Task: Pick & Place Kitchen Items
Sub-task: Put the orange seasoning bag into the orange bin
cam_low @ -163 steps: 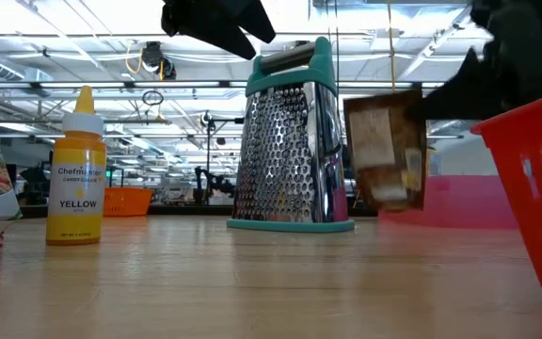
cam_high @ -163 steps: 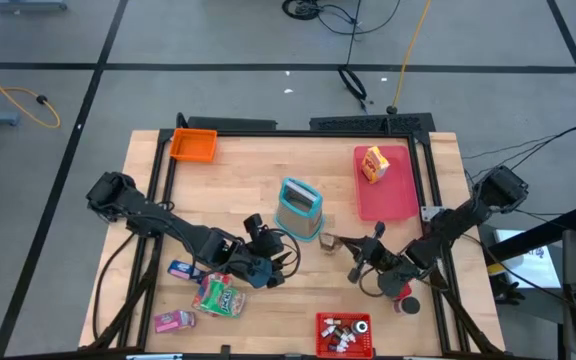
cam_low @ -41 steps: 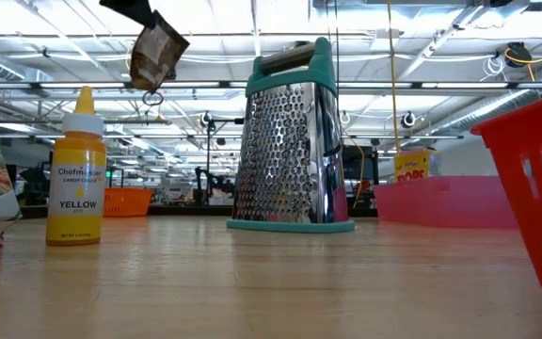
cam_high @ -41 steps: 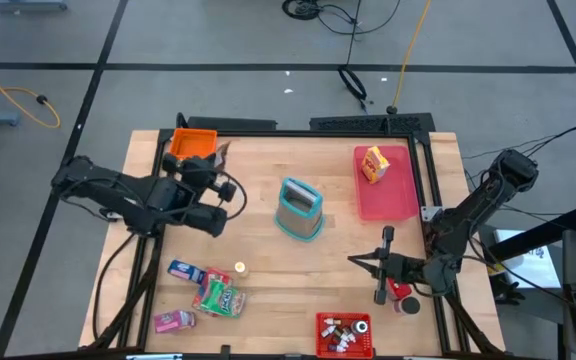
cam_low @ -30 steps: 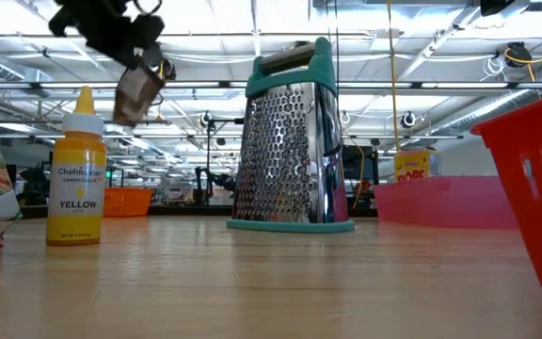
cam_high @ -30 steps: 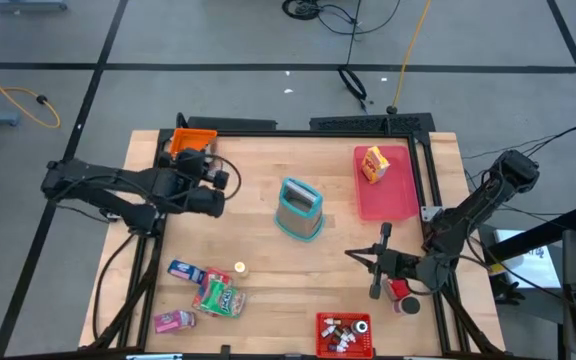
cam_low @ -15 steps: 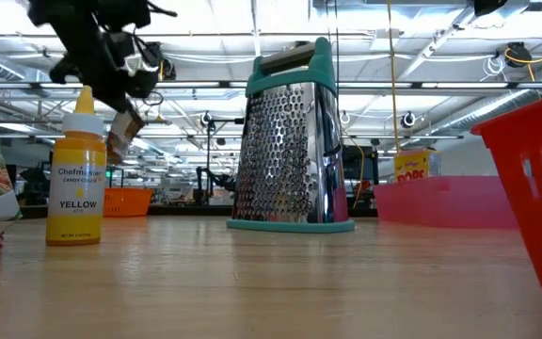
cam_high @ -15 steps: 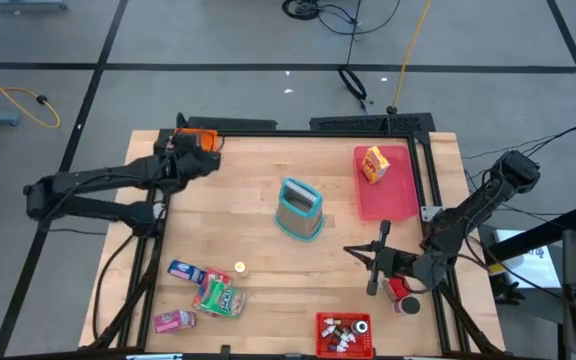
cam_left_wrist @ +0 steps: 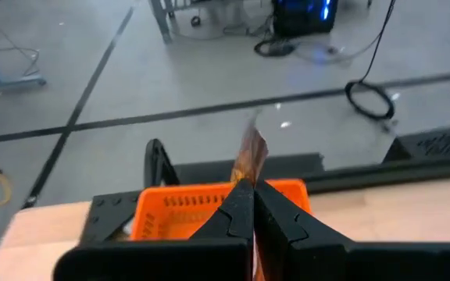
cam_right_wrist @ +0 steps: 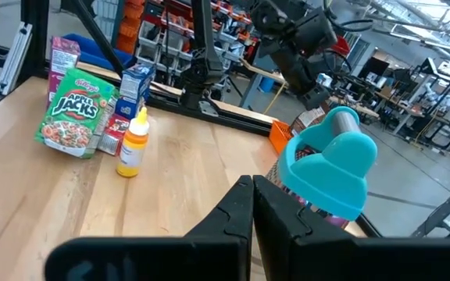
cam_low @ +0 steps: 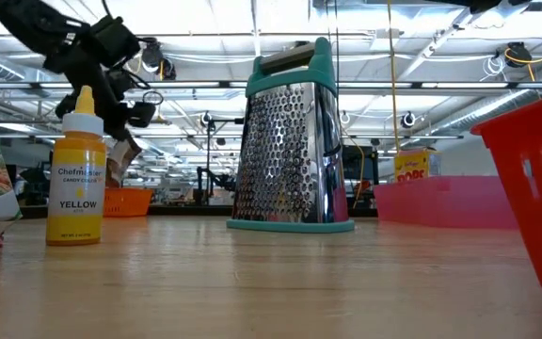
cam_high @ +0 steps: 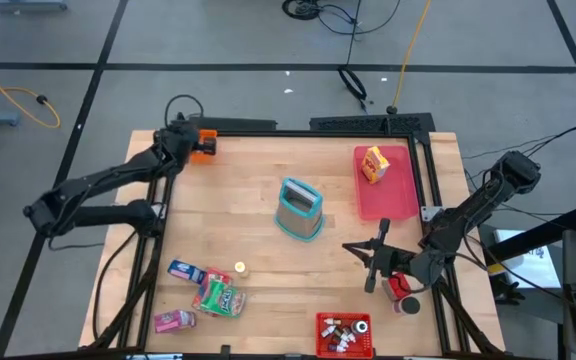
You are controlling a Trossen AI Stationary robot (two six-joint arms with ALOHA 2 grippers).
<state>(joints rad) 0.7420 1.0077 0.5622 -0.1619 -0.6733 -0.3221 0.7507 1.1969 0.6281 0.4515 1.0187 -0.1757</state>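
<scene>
Left gripper (cam_left_wrist: 247,204): clenched on small brown crinkled packet (cam_left_wrist: 250,156), held above orange plastic bin (cam_left_wrist: 180,205) at worktop's (cam_high: 248,190) far-left corner | Right gripper (cam_high: 370,284): clenched, empty, beside red dark-lidded canister (cam_high: 400,289) | Green cereal packet (cam_high: 219,298), yellow squeeze bottle (cam_low: 76,169): near-left worktop
</scene>
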